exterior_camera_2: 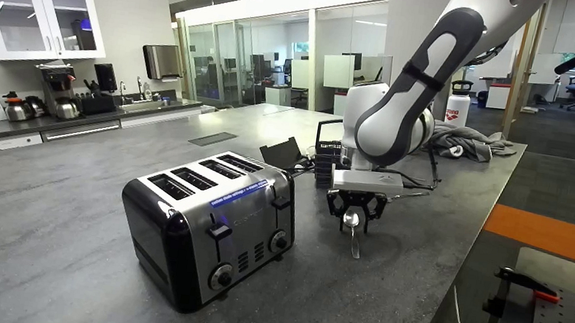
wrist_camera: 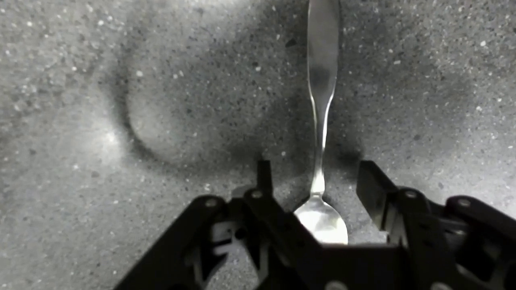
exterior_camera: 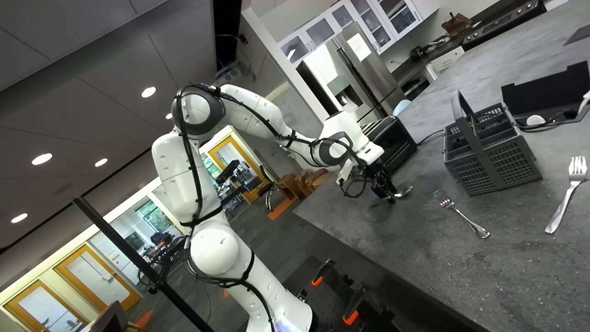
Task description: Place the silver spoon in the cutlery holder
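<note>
While my gripper (wrist_camera: 316, 175) stands with jaws apart, the silver spoon (wrist_camera: 321, 117) lies between them, touching neither, its long axis crossing their closing line.

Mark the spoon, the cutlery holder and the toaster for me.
Spoon (wrist_camera: 320, 121): wrist view, on the narrow part of its handle.
Cutlery holder (exterior_camera: 510, 161): in an exterior view, on its slotted side wall.
Toaster (exterior_camera_2: 246, 231): in an exterior view, on its front panel between the levers.
</note>
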You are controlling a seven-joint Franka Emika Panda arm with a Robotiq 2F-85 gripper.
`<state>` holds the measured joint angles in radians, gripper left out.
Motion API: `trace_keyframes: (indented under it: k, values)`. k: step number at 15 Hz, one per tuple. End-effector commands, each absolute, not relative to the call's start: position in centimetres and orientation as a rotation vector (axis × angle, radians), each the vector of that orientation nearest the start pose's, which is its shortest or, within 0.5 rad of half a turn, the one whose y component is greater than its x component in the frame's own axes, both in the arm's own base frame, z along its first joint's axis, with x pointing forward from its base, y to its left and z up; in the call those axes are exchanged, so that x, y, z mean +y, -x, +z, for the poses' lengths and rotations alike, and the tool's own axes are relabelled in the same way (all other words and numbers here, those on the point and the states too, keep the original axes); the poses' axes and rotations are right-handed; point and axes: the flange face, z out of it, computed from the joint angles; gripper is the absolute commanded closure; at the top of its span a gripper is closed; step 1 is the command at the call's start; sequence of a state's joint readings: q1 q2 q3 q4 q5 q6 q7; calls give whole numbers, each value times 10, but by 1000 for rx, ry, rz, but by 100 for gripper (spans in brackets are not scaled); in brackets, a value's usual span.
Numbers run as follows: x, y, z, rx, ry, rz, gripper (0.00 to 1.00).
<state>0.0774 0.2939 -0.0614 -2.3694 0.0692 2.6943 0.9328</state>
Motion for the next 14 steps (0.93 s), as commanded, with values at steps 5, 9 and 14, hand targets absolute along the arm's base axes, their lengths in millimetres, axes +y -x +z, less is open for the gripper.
trace_keyframes:
  k: [5,9,14]
  values:
    - [6,-519,206,1504,2731,-72,99]
    - [7,-514,217,1511,2735,-86,98]
    - [6,-509,266,1460,2767,-261,98]
